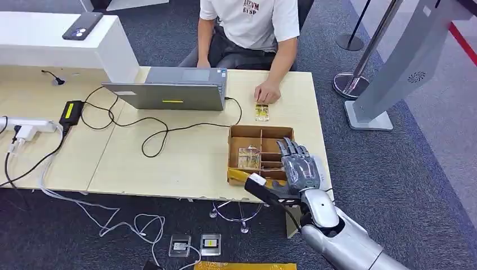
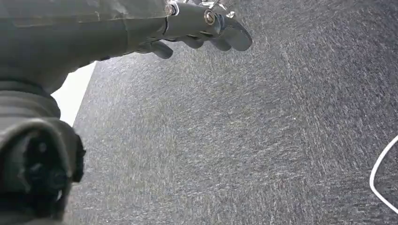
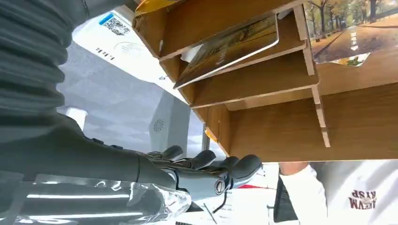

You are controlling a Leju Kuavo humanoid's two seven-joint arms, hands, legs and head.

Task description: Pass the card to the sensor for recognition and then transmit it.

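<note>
Silver-armed, the right hand [image 1: 300,169] hovers at the near right corner of the box [image 1: 238,134], fingers spread and holding nothing, so I judge the card pick-up is only starting; next it must reach into the slot where a card [image 1: 248,157] leans and pinch it. Further off, another card [image 1: 261,112] lies by a person's hand [image 1: 268,93]. No sensor is identifiable, and the left hand [image 2: 206,28] hangs over carpet, fingers open, apparently empty.

Head cam high; wrist cams close
</note>
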